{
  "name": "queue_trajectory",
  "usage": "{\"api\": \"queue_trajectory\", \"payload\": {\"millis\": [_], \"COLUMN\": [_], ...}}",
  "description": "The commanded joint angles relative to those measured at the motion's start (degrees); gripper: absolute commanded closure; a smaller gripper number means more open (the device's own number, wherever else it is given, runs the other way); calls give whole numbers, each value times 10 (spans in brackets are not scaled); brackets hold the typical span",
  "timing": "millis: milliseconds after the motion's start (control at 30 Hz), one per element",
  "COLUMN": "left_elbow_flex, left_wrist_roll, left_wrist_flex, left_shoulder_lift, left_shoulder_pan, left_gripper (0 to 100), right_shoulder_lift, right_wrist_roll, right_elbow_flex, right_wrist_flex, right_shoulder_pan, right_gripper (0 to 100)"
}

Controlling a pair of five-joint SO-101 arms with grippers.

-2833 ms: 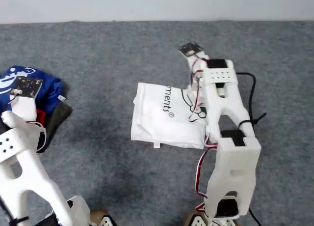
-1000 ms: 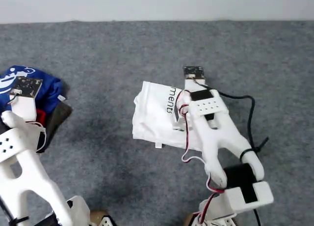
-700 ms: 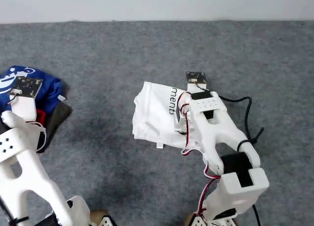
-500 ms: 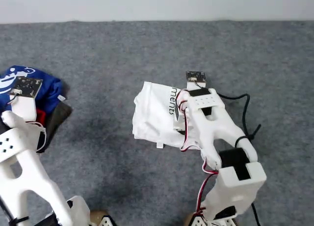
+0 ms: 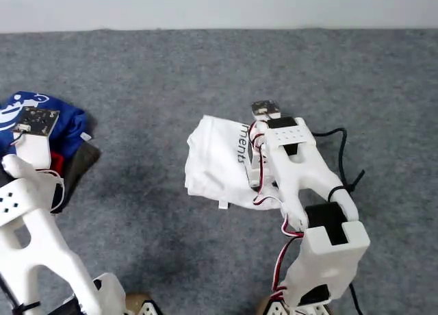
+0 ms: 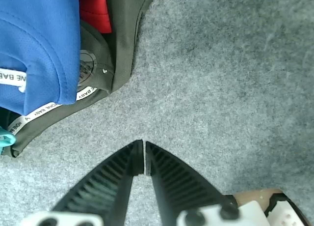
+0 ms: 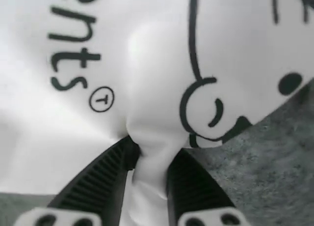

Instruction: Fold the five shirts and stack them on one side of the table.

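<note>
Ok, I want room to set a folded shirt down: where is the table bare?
Bare table lies between the shirt pile at the left edge and the white shirt, along the far wall, and right of the right arm. Crowded mid-table, where the right hand pinches that shirt.

Four shirts are showing for certain on the grey carpet-like worktop (image 5: 150,75). One white fabric shirt with black print (image 5: 213,166) is lying alone near the middle. Three more are lying heaped together on the left arm's side: one blue shirt with white lettering (image 5: 72,123), one red shirt (image 5: 57,164) and one dark grey shirt (image 5: 82,161). One small teal scrap (image 6: 4,137) is peeking out beside that heap; whether it is a fifth shirt cannot be told. Two white jointed arms are standing at the worktop, the left arm (image 5: 31,219) and the right arm (image 5: 301,171). Each is carrying one black ribbed tool, the left tool (image 6: 144,157) and the right tool (image 7: 147,152), making two tools.
</note>
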Motion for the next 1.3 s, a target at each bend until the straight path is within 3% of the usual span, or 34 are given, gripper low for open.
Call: {"api": "queue_trajectory", "payload": {"millis": [0, 167, 333, 433, 533, 667, 767, 933, 1267], "left_elbow_flex": [-6, -5, -2, -2, -2, -1, -1, -1, -1], "left_wrist_roll": [8, 8, 8, 8, 8, 8, 8, 5, 5], "left_wrist_flex": [-7, -7, -7, -7, -7, -7, -7, -7, -7], "left_shoulder_lift": [-5, -5, -5, -5, -5, -5, -5, -5, -5], "left_shoulder_pan": [4, 4, 4, 4, 4, 4, 4, 4, 4], "left_gripper": [985, 985, 985, 985, 985, 985, 985, 985, 985], "right_shoulder_lift": [-51, -85, -84, -84, -80, -41, -27, -69, -137], "right_wrist_roll": [109, 350, 558, 640, 671, 671, 652, 496, 208], "right_elbow_flex": [-6, -82, -175, -204, -207, -205, -206, -206, -202], "right_wrist_flex": [27, 23, 21, -22, -102, -145, -138, -116, 107], "right_shoulder_pan": [58, 164, 203, 204, 203, 191, 189, 187, 116], "right_gripper": [989, 989, 989, 989, 989, 980, 894, 757, 758]}}
